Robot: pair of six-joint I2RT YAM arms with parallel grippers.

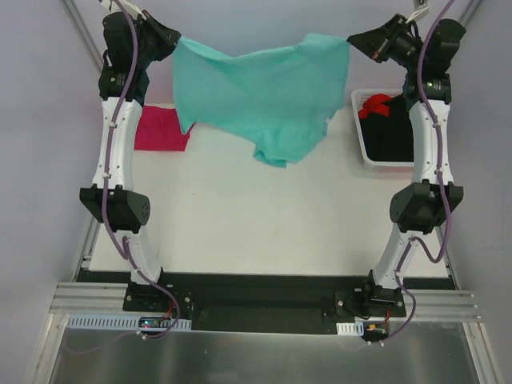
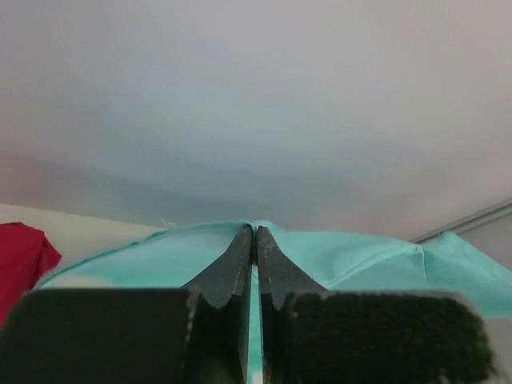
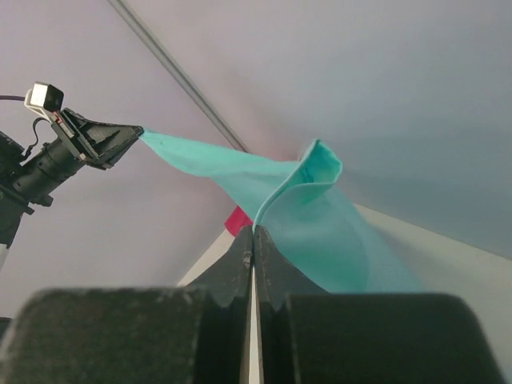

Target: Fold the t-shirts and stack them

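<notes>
The left claw [image 2: 255, 231] and right claw [image 3: 253, 232] each clamp the teal shirt [image 1: 264, 96], hung between them above the bench [image 1: 264, 232].

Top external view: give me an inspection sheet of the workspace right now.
Surface: white table, nothing spilled seen.
Job's things: teal t-shirt hangs stretched between both hands; pink shirt lies far left; red garment and black garment in white bin, far right.
Clutter: nothing seen.
Hands: left hand and right hand each shut on the teal t-shirt.
Cables: purple cables along both arms; no snag seen.
Surroundings: grey walls; aluminium frame at the near edge.
</notes>
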